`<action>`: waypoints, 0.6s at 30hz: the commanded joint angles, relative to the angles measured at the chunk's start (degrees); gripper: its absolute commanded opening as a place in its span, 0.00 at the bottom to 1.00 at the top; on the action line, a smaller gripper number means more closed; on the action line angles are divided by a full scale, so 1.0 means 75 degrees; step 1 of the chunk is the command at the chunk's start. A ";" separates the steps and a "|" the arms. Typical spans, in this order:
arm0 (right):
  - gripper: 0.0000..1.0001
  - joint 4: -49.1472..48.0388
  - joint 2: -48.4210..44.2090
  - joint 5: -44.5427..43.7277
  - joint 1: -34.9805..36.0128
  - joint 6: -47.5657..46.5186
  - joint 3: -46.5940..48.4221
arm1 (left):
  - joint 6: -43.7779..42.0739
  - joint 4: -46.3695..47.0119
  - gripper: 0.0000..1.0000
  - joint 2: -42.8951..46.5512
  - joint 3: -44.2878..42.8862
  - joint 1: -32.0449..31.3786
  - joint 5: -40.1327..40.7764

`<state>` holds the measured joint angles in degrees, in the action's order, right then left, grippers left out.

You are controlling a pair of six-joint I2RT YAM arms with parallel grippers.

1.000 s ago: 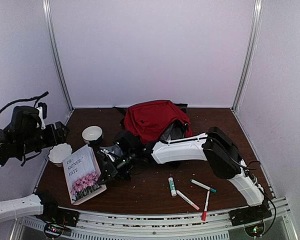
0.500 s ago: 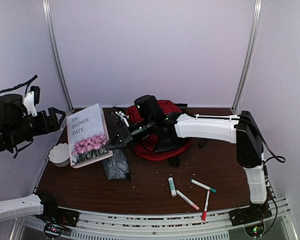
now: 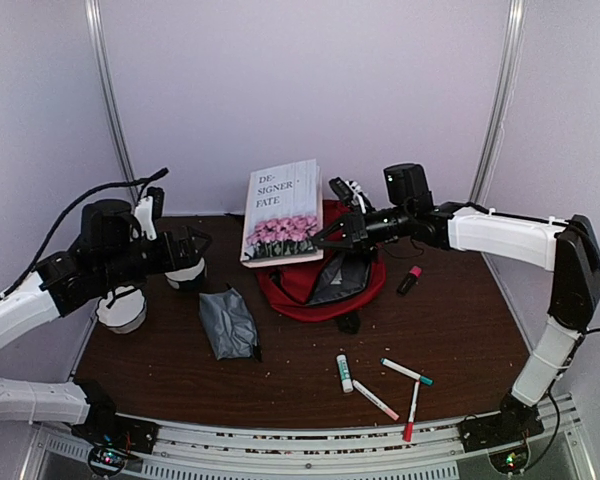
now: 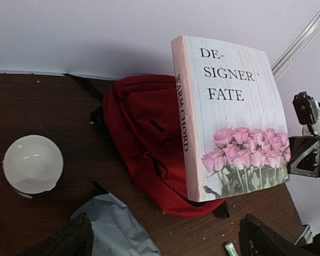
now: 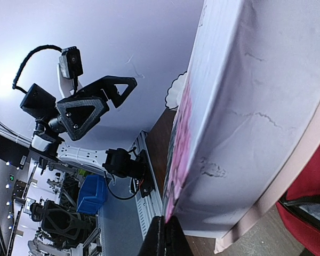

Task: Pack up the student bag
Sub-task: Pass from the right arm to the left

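The red student bag (image 3: 292,292) lies at the back middle of the table, its mouth open and the grey lining (image 3: 335,285) showing. My right gripper (image 3: 320,245) is shut on the lower corner of a book (image 3: 282,210) with pink roses on its cover, holding it upright in the air over the bag. In the right wrist view the pads (image 5: 170,234) pinch the book (image 5: 245,122) at its edge. My left gripper (image 3: 185,244) hangs open and empty to the left of the bag; from its wrist I see the book (image 4: 232,114) and the bag (image 4: 144,128) ahead.
A grey pouch (image 3: 227,322) lies in front of the bag on the left. A white cup (image 3: 185,272) and a scalloped white bowl (image 3: 120,308) stand at the left. A glue stick (image 3: 344,373) and three markers (image 3: 407,372) lie at the front right, a pink highlighter (image 3: 409,280) beside the bag.
The right arm has carried the book from the front left up and back to above the bag. The left arm has swung in towards the middle and its jaws have widened.
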<state>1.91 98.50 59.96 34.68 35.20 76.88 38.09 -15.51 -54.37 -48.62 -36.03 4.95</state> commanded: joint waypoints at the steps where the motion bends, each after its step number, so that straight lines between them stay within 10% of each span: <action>1: 0.00 -0.0591 -0.0774 0.0196 -0.0468 -0.0495 -0.0419 | 0.0577 0.2957 0.98 -0.0913 0.0179 -0.0157 -0.1097; 18: 0.00 -0.2767 -0.1767 0.0945 -0.1693 0.0812 -0.1988 | 0.2265 0.7040 0.98 -0.4414 -0.0685 -0.0706 -0.2231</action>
<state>-10.74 88.05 64.93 22.24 38.65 63.22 52.16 28.34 -84.79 -50.48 -40.49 -10.11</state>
